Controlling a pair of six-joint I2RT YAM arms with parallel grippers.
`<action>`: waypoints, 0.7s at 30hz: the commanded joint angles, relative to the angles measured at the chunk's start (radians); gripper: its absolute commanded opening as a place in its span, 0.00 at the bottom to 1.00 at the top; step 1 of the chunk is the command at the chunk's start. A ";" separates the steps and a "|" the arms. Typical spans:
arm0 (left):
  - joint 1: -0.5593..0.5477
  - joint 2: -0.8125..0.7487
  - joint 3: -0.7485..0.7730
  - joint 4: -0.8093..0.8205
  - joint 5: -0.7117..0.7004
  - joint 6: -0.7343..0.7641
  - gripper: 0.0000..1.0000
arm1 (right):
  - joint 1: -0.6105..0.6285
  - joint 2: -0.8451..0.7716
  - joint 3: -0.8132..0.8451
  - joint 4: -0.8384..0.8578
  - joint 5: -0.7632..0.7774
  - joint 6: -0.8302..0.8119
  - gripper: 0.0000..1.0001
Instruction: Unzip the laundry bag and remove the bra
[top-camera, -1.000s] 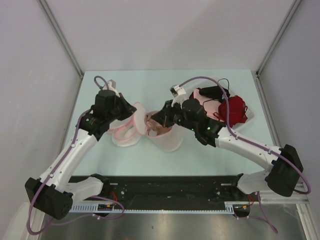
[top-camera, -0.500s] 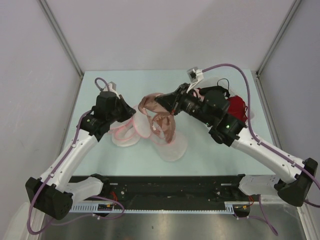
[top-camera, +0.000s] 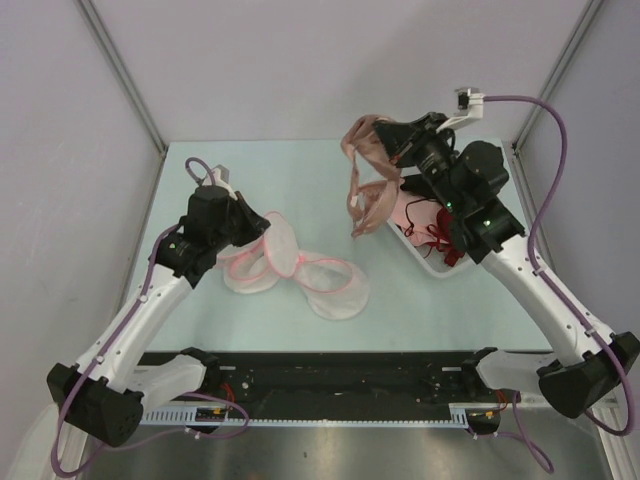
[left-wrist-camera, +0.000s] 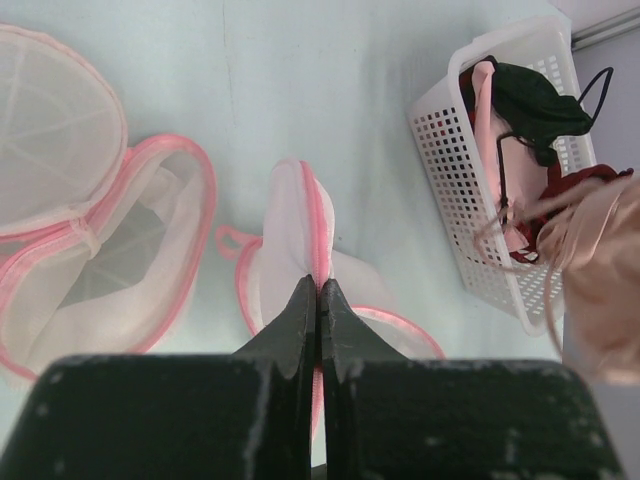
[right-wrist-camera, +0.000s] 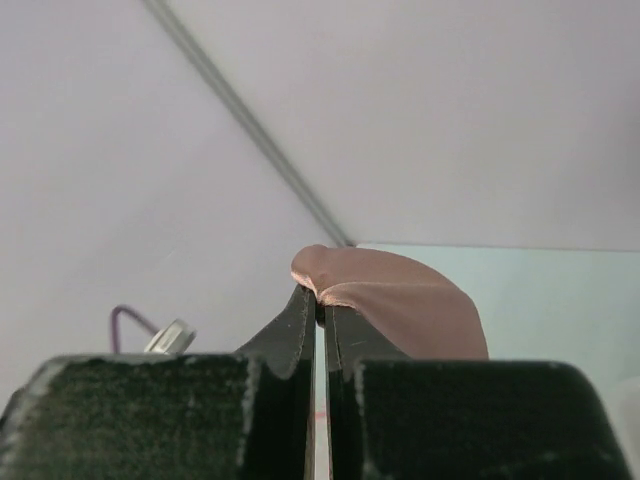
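Observation:
The laundry bag (top-camera: 335, 287), white mesh with pink zipper trim, lies open and flattened on the table. My left gripper (top-camera: 262, 228) is shut on its pink-trimmed edge (left-wrist-camera: 300, 215); the jaws stand together in the left wrist view (left-wrist-camera: 318, 288). My right gripper (top-camera: 397, 140) is shut on a dusty brown-pink bra-shaped garment (top-camera: 366, 190) and holds it high at the back right, left of the basket; its cups and straps hang down. The right wrist view shows its fold between the fingertips (right-wrist-camera: 400, 300). The black bra (left-wrist-camera: 530, 95) lies in the basket.
The white slotted basket (left-wrist-camera: 450, 170) (top-camera: 430, 262) stands at the back right under my right arm. It also holds a dark red garment (top-camera: 443, 240) and a pale pink one (left-wrist-camera: 485, 85). A second open mesh part (left-wrist-camera: 90, 250) lies left of my left gripper.
My right gripper has pulled the brown-pink garment out of the bag and carried it up and to the back right. The bag has slumped flat. My left gripper has stayed put.

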 joint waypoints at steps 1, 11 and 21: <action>0.005 -0.021 0.020 0.025 -0.013 0.004 0.00 | -0.127 0.017 0.057 0.021 -0.021 0.041 0.00; 0.005 -0.012 0.020 0.039 0.002 0.006 0.00 | -0.320 0.228 0.051 -0.187 0.117 -0.059 0.00; 0.005 -0.039 -0.015 0.083 0.015 0.021 0.00 | -0.326 0.528 -0.118 -0.197 0.226 -0.065 0.00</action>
